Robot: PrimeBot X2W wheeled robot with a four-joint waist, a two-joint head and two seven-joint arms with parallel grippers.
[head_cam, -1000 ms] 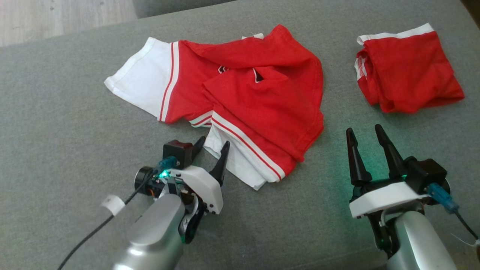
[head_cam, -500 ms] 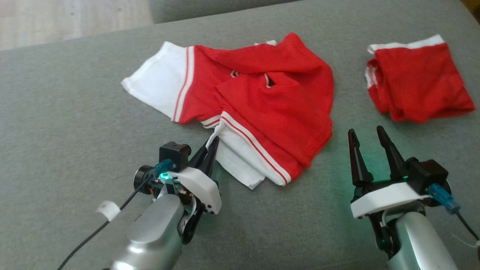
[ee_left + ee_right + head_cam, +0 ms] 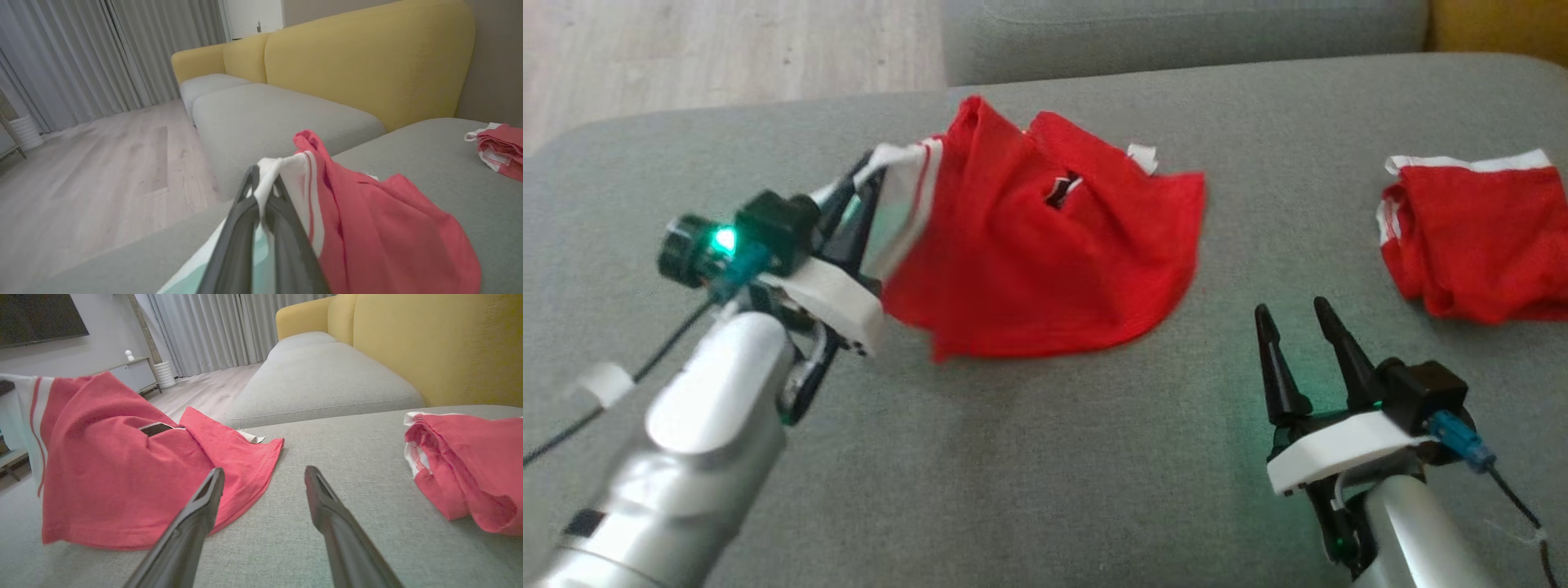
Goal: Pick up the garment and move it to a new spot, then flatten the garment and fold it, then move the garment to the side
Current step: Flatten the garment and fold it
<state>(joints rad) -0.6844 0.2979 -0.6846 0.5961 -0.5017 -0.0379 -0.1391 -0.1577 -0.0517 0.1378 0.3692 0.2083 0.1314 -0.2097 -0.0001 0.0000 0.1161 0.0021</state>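
The garment (image 3: 1045,261) is a red shirt with white, red-striped sleeves. My left gripper (image 3: 866,175) is shut on its white sleeve edge and holds that side lifted off the grey cushion, while the red body drapes down to the cushion on the right. In the left wrist view the gripper (image 3: 259,185) pinches the white fabric of the garment (image 3: 367,228) between its fingertips. My right gripper (image 3: 1290,318) stands open at the lower right, apart from the cloth, with nothing between its fingers. The right wrist view shows the raised garment (image 3: 122,477) left of the gripper (image 3: 263,473).
A second red and white garment (image 3: 1478,245) lies bunched at the right of the grey cushion (image 3: 1054,457); it also appears as a red bundle (image 3: 466,465) in the right wrist view. A yellow sofa back (image 3: 367,61) rises behind. Wooden floor (image 3: 727,57) lies beyond the cushion's far left edge.
My left gripper shut on the white sleeve edge and rose up and to the left, pulling the garment off the cushion. The camera also shifted. The right gripper stayed open.
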